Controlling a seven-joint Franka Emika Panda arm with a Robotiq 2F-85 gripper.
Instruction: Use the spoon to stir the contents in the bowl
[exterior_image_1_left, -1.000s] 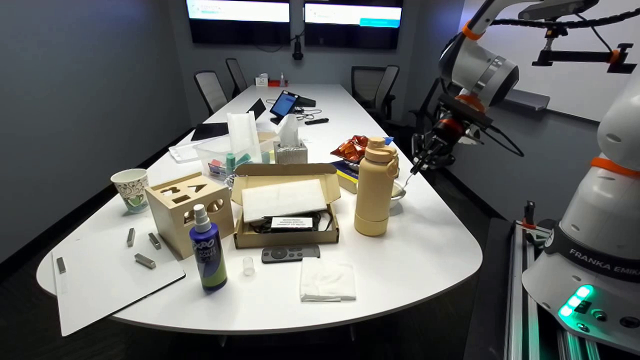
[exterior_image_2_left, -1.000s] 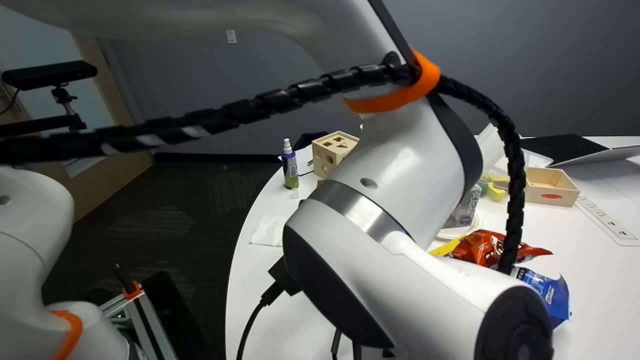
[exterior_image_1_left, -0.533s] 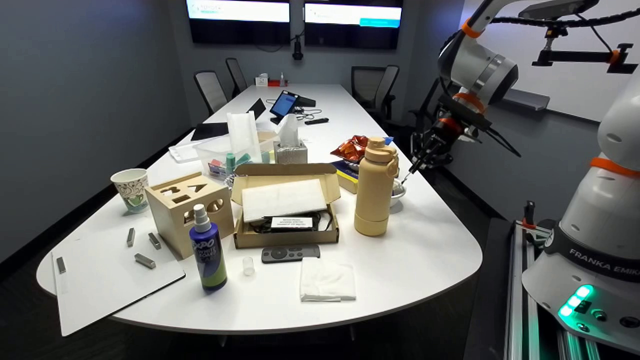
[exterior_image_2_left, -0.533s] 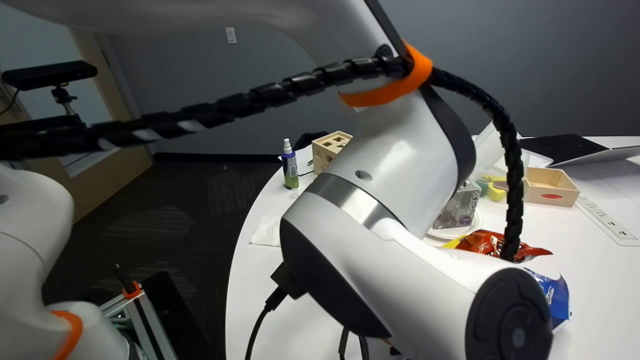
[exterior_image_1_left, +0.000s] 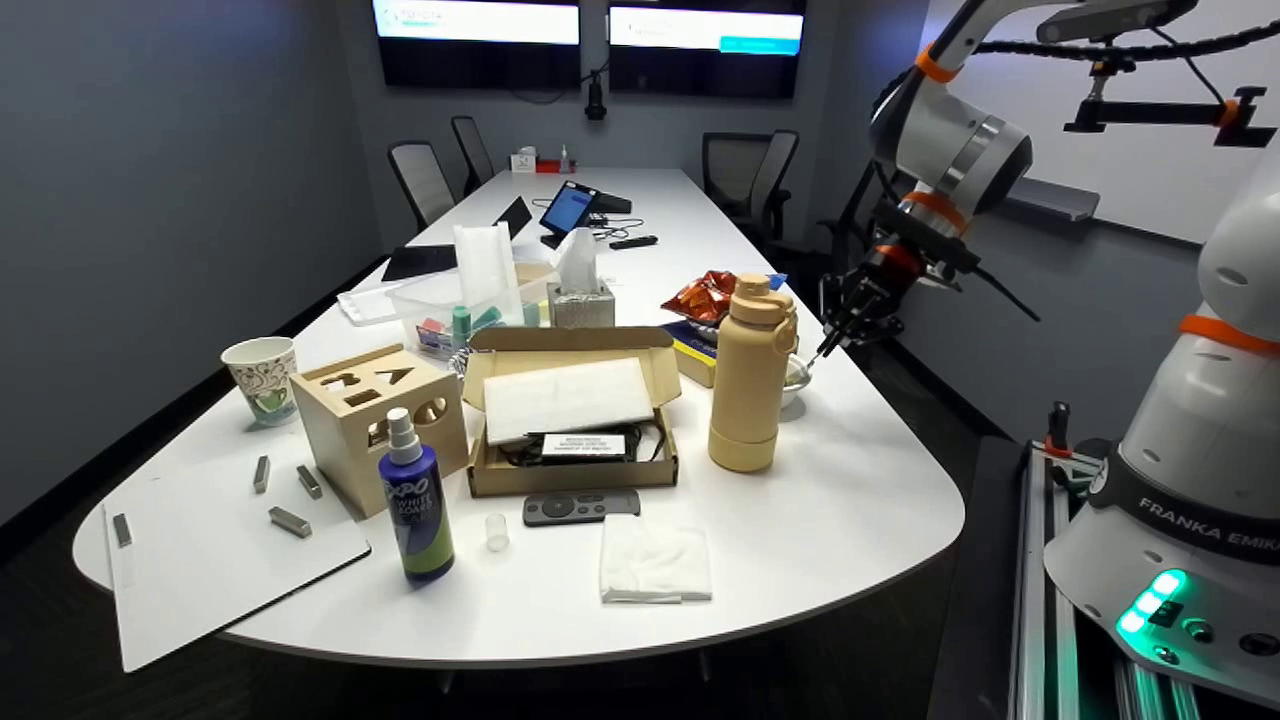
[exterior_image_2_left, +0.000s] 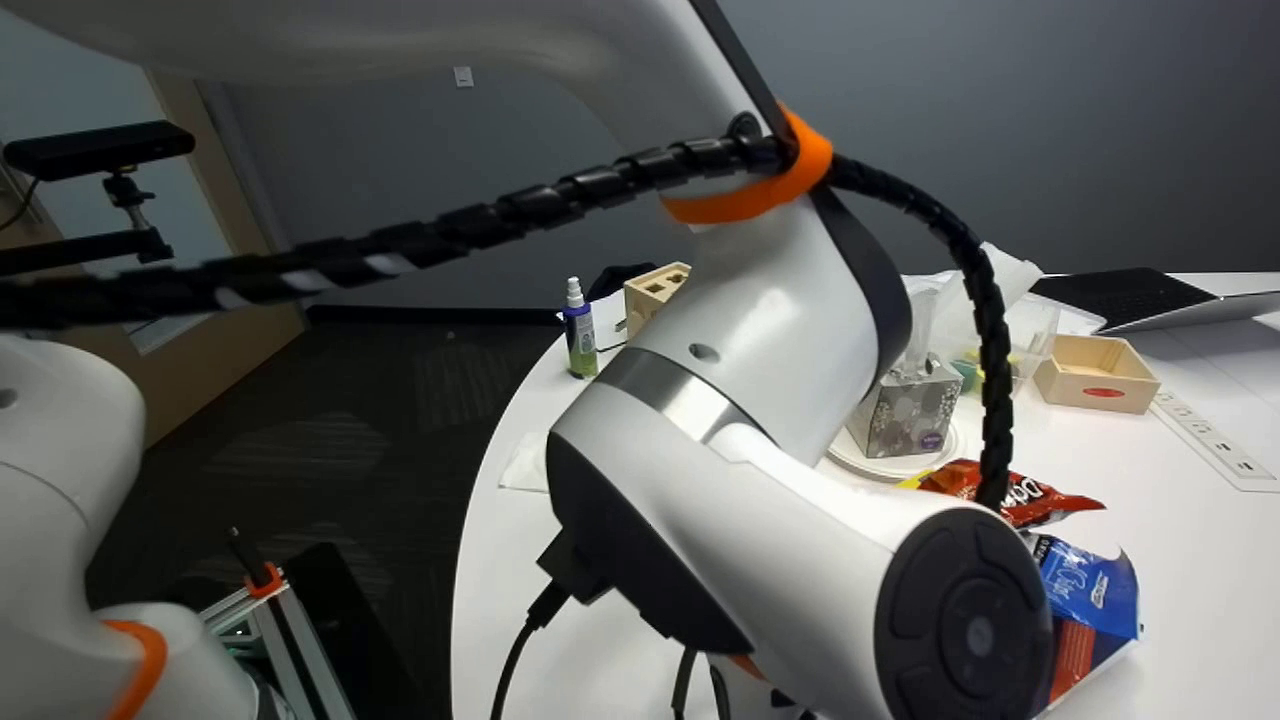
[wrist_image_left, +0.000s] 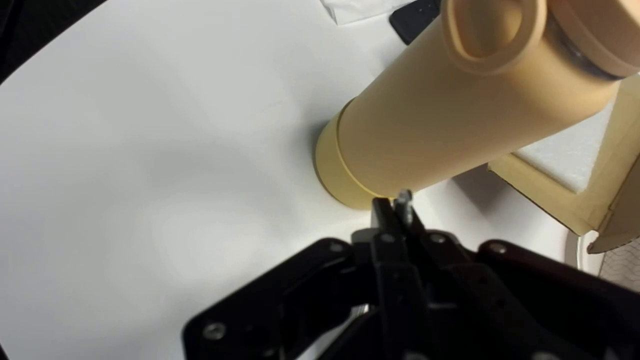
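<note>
My gripper (exterior_image_1_left: 828, 346) is shut on the spoon (exterior_image_1_left: 813, 361) above the table's right side in an exterior view. The spoon's thin silvery lower part slants down into the white bowl (exterior_image_1_left: 795, 393). No red handle shows. The bowl stands behind the tan bottle, which hides part of it; its contents are only a small pale patch. In the wrist view my gripper's tips (wrist_image_left: 391, 204) are close together, with a short silvery piece of the spoon (wrist_image_left: 405, 204) at them. The bowl is out of the wrist view. In an exterior view the arm hides the gripper, spoon and bowl.
The tall tan bottle (exterior_image_1_left: 752, 385) stands close beside the bowl; it also shows in the wrist view (wrist_image_left: 425, 130). A red chip bag (exterior_image_1_left: 704, 298), a yellow-and-blue box (exterior_image_1_left: 694, 355) and an open cardboard box (exterior_image_1_left: 574, 480) are nearby. A blue bag (exterior_image_2_left: 1090, 590) lies by the arm.
The arm and gripper have shifted slightly left and a little lower in an exterior view. The spoon's lower part has moved slightly within the bowl. The gripper stays shut on it.
</note>
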